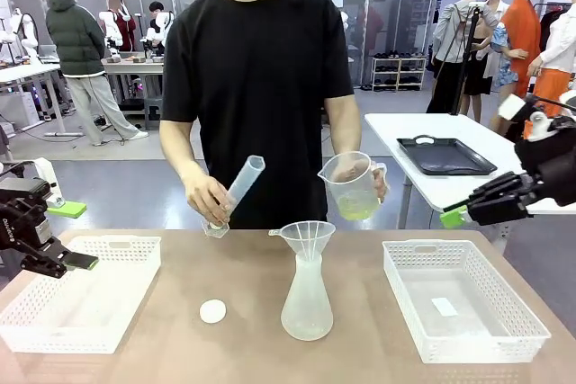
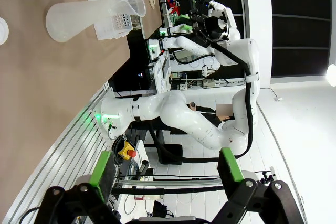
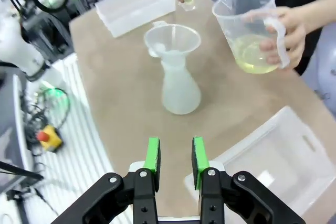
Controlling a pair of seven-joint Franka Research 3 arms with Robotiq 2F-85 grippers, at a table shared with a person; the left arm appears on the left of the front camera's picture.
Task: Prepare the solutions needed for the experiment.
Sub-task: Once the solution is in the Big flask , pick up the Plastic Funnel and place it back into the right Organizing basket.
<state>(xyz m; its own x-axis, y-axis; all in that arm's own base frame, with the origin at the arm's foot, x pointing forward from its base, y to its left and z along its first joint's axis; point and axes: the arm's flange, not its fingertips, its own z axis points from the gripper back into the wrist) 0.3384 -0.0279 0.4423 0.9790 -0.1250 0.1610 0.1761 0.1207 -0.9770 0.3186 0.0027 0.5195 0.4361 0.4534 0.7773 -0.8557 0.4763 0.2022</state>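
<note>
A person at the far side holds a clear jug with the pale yellow solution in its bottom, also visible as the solution in the right wrist view. Their other hand tilts a clear measuring cylinder. A flask with a funnel in its neck stands mid-table. My left gripper hangs open over the left basket, its fingers wide apart and empty. My right gripper hovers above the right basket; its pads stand a narrow gap apart with nothing between them.
A white basket sits at the table's left and another white basket at its right. A small white round stopper lies left of the flask. A second table with a black tray stands behind on the right.
</note>
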